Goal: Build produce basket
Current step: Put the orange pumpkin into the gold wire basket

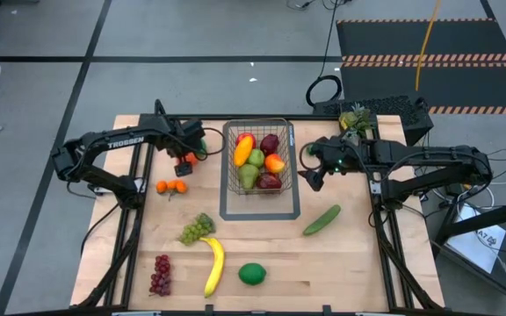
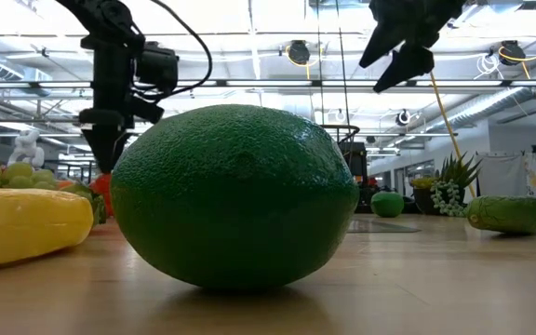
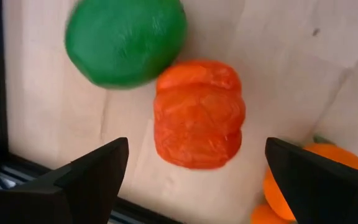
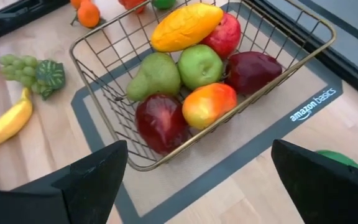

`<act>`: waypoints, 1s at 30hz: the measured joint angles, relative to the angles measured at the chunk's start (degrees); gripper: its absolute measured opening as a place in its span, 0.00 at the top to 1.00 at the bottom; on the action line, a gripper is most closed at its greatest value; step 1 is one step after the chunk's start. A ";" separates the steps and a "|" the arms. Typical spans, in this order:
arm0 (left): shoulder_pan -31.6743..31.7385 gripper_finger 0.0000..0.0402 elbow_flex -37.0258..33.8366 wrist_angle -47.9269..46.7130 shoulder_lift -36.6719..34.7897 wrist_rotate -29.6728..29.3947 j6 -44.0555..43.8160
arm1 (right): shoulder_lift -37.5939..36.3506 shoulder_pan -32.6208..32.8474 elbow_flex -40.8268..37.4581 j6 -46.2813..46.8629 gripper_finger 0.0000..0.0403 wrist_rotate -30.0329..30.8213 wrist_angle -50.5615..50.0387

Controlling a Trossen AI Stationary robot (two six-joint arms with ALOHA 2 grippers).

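On the wooden tabletop [image 1: 350, 254], centre back: wire basket [image 1: 257, 199] standing on a flat grey mat [image 1: 260, 213], already loaded with yellow-orange mango [image 4: 185, 26], green pear [image 4: 156, 76], green apple [image 4: 199, 65], dark red apples [image 4: 160, 121] and a red-yellow fruit [image 4: 209, 104]. Left of basket: left tool [image 1: 185, 164] hovering low, jaws spread wide, nothing held; directly beneath it an orange-red ribbed fruit [image 3: 199, 114], with a green round fruit [image 3: 125, 40] touching its far side and small oranges [image 1: 171, 186] just beside. Right of basket: right tool [image 1: 311, 175] raised, jaws wide, empty, looking down over the basket rim. Loose produce toward the front edge: green grapes [image 1: 197, 229], banana [image 1: 213, 266], red grapes [image 1: 161, 274], lime [image 1: 252, 274]. Cucumber [image 1: 321, 219] lying diagonally right of the mat. Pineapple-like plant [image 1: 355, 119] at the back right corner. Low view dominated by the lime, blocking most of the basket behind.
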 joint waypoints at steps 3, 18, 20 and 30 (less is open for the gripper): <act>0.00 0.06 0.00 2.03 0.00 -0.14 0.33 | 0.04 0.60 0.00 1.72 0.03 -0.02 -0.02; 0.00 0.06 -0.04 1.75 0.39 1.04 -0.92 | 0.01 5.02 0.00 8.32 0.03 -3.19 -0.07; 0.02 0.06 -0.04 1.52 0.39 0.95 -1.07 | 0.00 5.24 0.00 9.16 0.03 -3.19 -0.07; 0.02 0.06 -4.10 1.88 0.39 0.65 -0.83 | 0.00 5.45 0.00 12.28 0.03 -4.18 -0.07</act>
